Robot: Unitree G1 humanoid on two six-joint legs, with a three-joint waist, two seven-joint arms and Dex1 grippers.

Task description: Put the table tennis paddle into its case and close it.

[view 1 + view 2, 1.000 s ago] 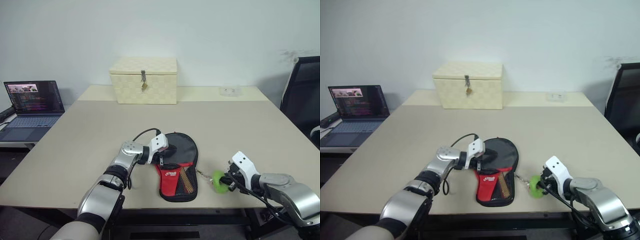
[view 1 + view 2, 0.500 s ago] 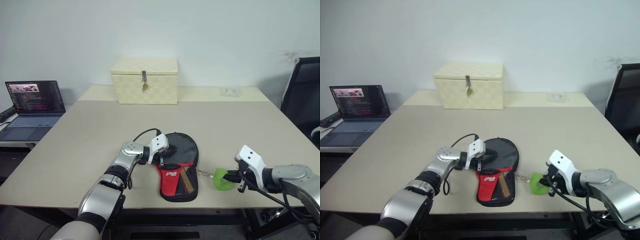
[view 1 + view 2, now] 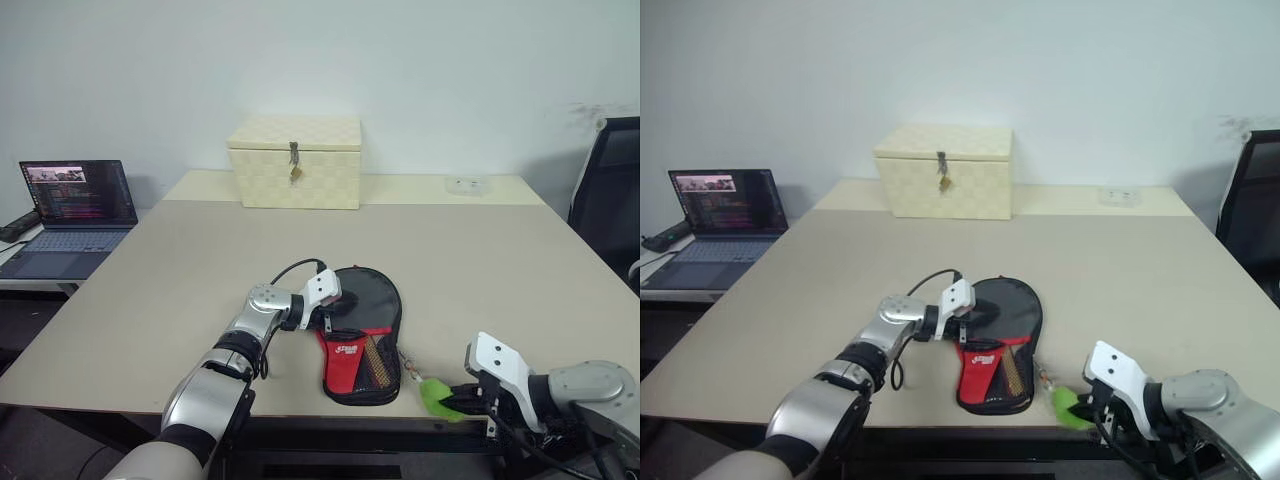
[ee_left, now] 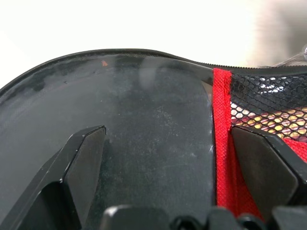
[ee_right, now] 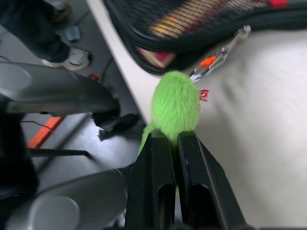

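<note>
Closing the case (image 3: 362, 333) is the step in hand: the right gripper (image 3: 462, 402) is pinched tight on the fuzzy green zipper tag (image 5: 175, 106) just off the case's lower right corner, while the left gripper (image 3: 328, 313), fingers spread wide and gripping nothing, presses on the case's round black top. The next move probably calls for a steady pull along the zip with the case pinned. The case lies flat near the table's (image 3: 500, 250) front edge, its red mesh-pocketed end nearest; the paddle appears to be inside.
</note>
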